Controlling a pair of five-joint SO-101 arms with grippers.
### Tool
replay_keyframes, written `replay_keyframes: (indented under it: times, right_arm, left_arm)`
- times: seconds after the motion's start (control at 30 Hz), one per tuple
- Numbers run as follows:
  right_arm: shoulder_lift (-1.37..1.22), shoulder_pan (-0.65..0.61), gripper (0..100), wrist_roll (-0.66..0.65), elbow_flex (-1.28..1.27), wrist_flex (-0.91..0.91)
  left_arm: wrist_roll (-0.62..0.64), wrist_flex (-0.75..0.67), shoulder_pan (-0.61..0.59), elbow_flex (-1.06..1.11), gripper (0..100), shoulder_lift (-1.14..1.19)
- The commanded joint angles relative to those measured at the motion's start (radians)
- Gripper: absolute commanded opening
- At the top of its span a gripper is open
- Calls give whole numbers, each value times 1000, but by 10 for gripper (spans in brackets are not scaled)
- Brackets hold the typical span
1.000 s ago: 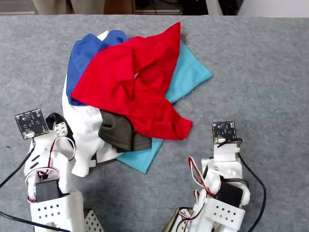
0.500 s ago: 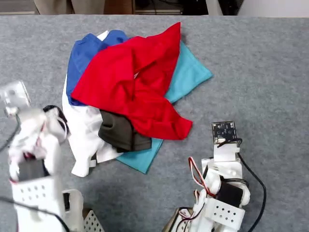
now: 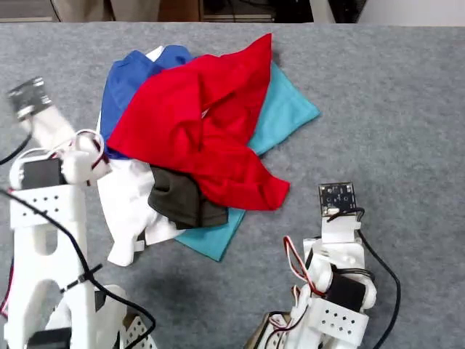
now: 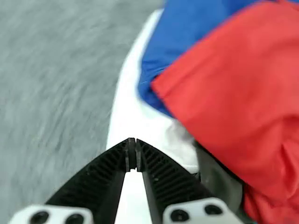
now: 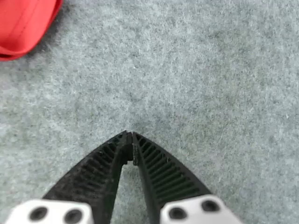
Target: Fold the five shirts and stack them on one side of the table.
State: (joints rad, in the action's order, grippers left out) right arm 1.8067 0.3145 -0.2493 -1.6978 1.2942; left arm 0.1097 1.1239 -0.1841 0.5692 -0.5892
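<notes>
A grey, felt-like table (image 3: 407,109) is seen from above, with a strip of floor and furniture along its far edge. All five shirts are heaped in one loose pile toward the far left of the middle. A red shirt (image 3: 196,123) is spread on top. A blue shirt (image 3: 123,80) shows at the pile's far left, and a teal shirt (image 3: 287,109) sticks out to the right and at the near edge. A white shirt (image 3: 127,196) trails toward the left arm, and a dark shirt (image 3: 178,200) is bunched between the white and the red.

Nothing is judged to be folded yet and no stack has been started, so the whole task is left to do.

The left gripper (image 4: 131,147) is held above the white shirt's edge, its jaws pressed together with no cloth between them. The right gripper (image 5: 129,140) is likewise closed on nothing, over bare table just beside the red shirt's near corner.

No brand, label or print can be read on any shirt as they lie. Marks on the small circuit board (image 3: 338,196) at the right wrist are too small to make out.
</notes>
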Motion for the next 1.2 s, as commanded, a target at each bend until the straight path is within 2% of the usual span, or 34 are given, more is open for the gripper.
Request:
replay_keyframes:
  times: [0.0,0.07,0.17,0.37,0.47,0.63,0.8,0.93,1.17]
  right_arm:
    - [64,-5,5,-8,7,6]
    - [64,-5,5,-8,7,6]
    - [64,-5,5,-8,7,6]
    - [64,-5,5,-8,7,6]
    - [64,-5,5,-8,7,6]
    - [64,-5,5,-8,7,6]
    - [64,-5,5,-8,7,6]
    - [64,-5,5,-8,7,6]
    - [64,-5,5,-8,7,6]
  left_arm:
    - [-163,-127,84,-34,21,56]
    - [-178,-203,107,-38,22,124]
    - [-175,-215,106,-124,56,266]
    - [41,-49,92,-408,227,568]
    - [118,-9,89,-543,264,690]
    - [169,3,94,-710,236,843]
    - [173,3,95,-798,20,931]
    - [175,29,98,-830,19,918]
    - [175,236,183,-1000,19,792]
